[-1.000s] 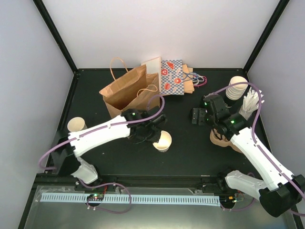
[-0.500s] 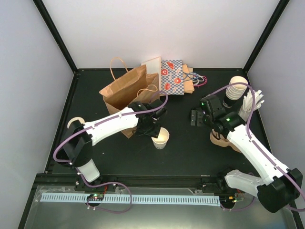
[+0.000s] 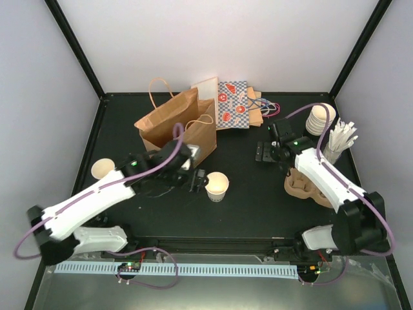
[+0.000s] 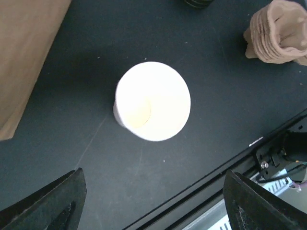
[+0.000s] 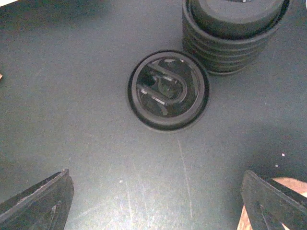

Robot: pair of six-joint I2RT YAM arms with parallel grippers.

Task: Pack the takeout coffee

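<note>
Arm, left: stretched from the near-left corner to mid-bench [image 3: 258,213], left gripper [image 3: 195,178] high, jaws spread wide and empty. Paper cup [image 3: 217,186]: uncapped, upright, just right of those jaws, not touched; brown bag [image 3: 171,126] close behind, bare surface from the cup to the near edge. Arm, right: bent inward, right gripper [image 3: 266,154] above a loose lid [image 5: 168,90], jaws spread, empty. Lid stack [image 5: 235,33] just beside that lid; cup carrier [image 3: 306,184] near the forearm.

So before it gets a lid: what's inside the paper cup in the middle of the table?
The paper cup looks empty: the left wrist view shows only its pale inner wall and bare bottom. No lid covers it, so nothing inside is hidden.
</note>
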